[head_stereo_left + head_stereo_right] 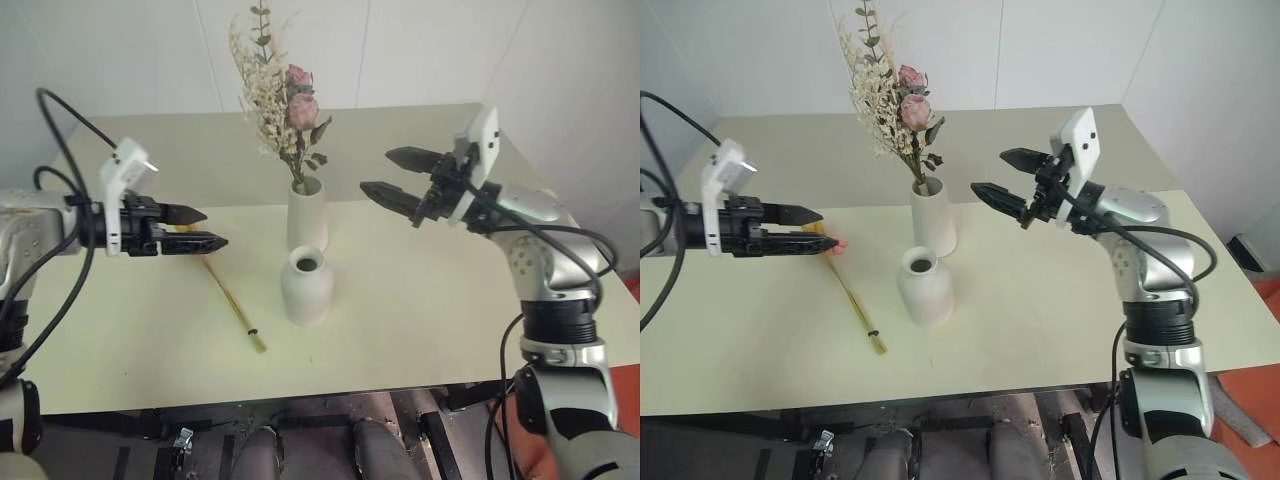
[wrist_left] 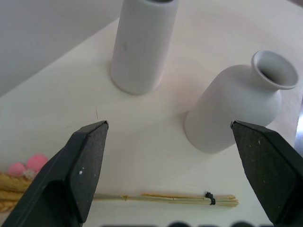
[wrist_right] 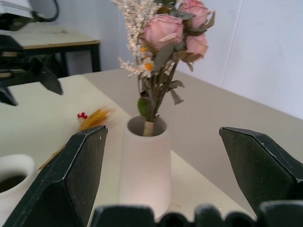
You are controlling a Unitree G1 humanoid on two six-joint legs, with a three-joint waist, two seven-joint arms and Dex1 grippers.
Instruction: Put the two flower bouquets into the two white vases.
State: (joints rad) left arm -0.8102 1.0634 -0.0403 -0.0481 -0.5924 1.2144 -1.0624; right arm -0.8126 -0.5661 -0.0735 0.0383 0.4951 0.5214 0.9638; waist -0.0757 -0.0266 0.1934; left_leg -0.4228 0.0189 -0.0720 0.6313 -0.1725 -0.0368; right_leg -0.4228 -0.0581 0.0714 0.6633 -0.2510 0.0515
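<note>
Gaping empty, left gripper (image 1: 208, 228) and right gripper (image 1: 382, 173); no readable writing.

A pale cream table (image 1: 420, 310) spans the foreground, and a second tabletop of a duller beige (image 1: 200, 150) sits just behind it against a white panelled wall (image 1: 420, 50). A dark-framed side table (image 3: 52, 40) stands farther off by the wall.
</note>
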